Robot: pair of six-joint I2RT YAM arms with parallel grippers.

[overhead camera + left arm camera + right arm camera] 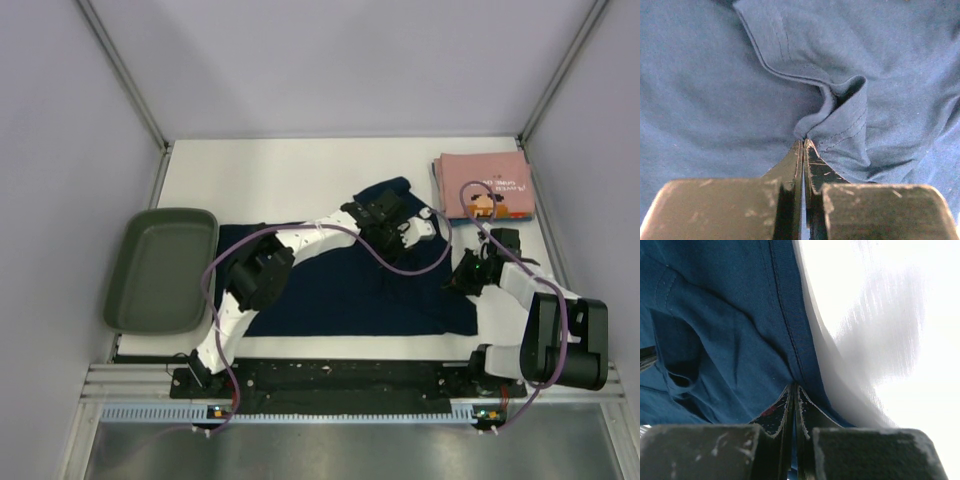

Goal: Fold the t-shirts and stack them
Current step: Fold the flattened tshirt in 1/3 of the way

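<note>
The navy blue t-shirt (340, 290) lies spread on the white table, its right part bunched up. My left gripper (392, 232) is shut on a hemmed fold of the navy shirt (840, 120) near its upper right part. My right gripper (465, 277) is shut on the shirt's stitched right edge (790, 335), just above the table. The pink t-shirt (484, 185), with a cartoon face and white lettering, lies folded at the back right, apart from both grippers.
A dark green plastic tray (160, 268) stands at the left, touching the shirt's left edge. Purple cables loop over both arms. Grey walls close in the table's back and sides. White table (890, 315) shows right of the shirt's edge.
</note>
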